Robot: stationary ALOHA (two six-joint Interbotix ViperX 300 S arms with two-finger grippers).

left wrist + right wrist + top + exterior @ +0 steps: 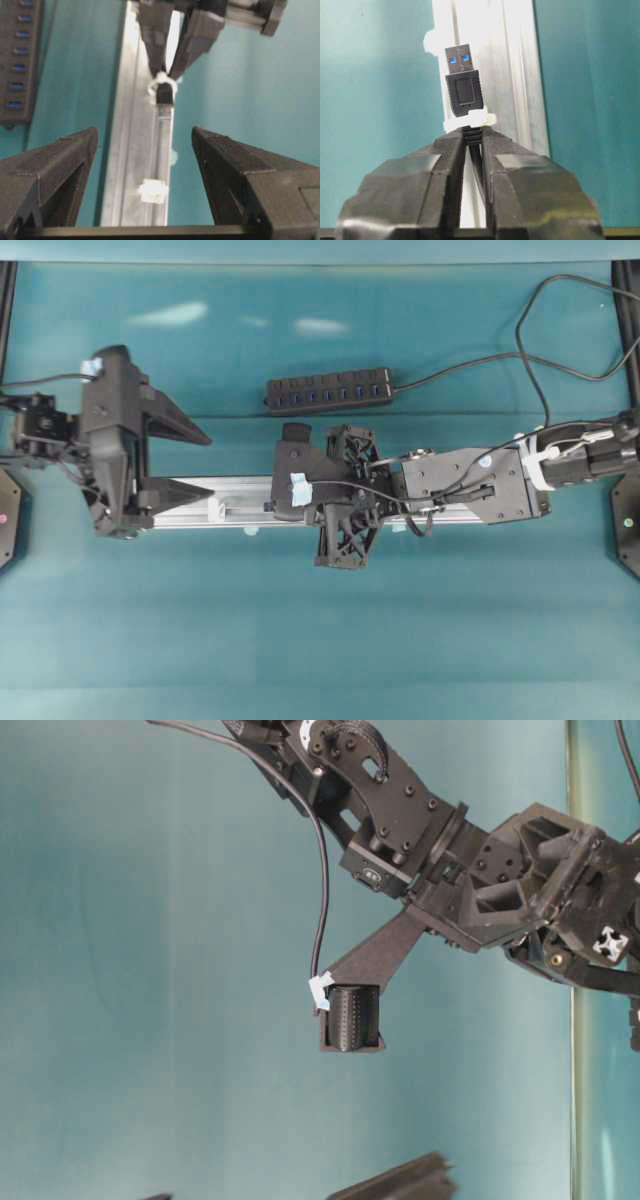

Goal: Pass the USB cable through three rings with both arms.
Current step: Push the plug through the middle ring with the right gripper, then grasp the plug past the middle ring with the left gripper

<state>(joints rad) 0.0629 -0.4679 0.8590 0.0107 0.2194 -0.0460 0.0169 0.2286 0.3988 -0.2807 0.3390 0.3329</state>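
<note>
- Overhead: right gripper (283, 483) over mid aluminium rail (190, 502); left gripper (185, 460) moves over the rail's left end, jaws spread, empty.
- Left wrist: USB plug (165, 95) pokes through a white ring (161, 82); another ring (153, 190) nearer.
- Right wrist: jaws clamped on the USB cable (468, 131) just behind the plug.
- Judgement: one ring threaded; next, left takes the plug.

The setting is presenting as a robotics lab. A teal-covered bench (320, 640) is carrying a fixed aluminium rail (240, 502) and a multi-port USB hub (330, 391), with two black robot arms (470, 485) working over it and loose cabling trailing off the edge.
</note>
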